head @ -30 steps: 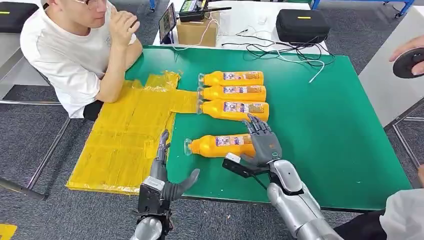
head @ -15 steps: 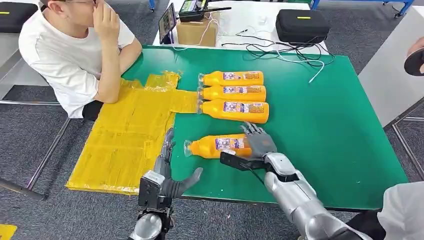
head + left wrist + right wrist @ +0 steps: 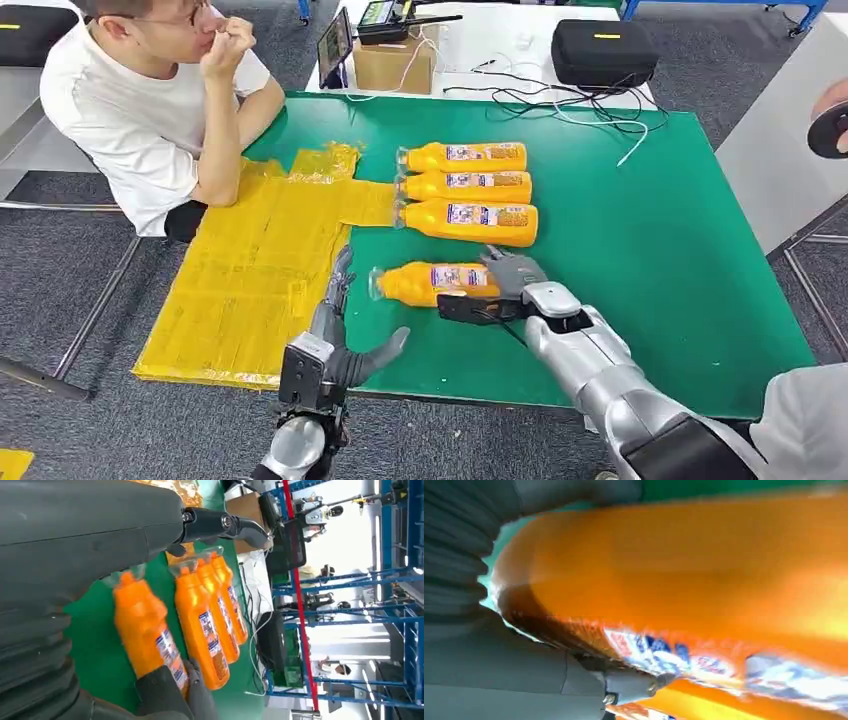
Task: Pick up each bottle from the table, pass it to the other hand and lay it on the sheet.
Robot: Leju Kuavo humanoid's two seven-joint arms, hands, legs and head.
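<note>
— Orange juice bottles, how many, and where?
— Four, all lying on their sides on the green desk (image 3: 660, 270). Three lie in a row touching one another (image 3: 465, 187), necks toward the yellow sheet (image 3: 255, 260), the nearest neck reaching its edge. The fourth bottle (image 3: 425, 283) lies apart, nearer the robot, neck also toward the sheet.

— Right hand?
— Right hand (image 3: 512, 277) lies over the base end of the fourth bottle, fingers draped across the label. The right wrist view shows the orange body (image 3: 684, 575) pressed close against the hand. Whether the fingers have actually closed round the bottle, I cannot tell.

— Left hand?
— Left hand (image 3: 340, 335) sits at the near desk edge, beside the sheet, fingers stretched forward, thumb spread wide, holding nothing.

— Other entries?
— A person in a white shirt (image 3: 130, 110) sits at the far left corner, elbow on the desk. A black case (image 3: 605, 50) and a cardboard box (image 3: 395, 62) stand on the white table beyond.
</note>
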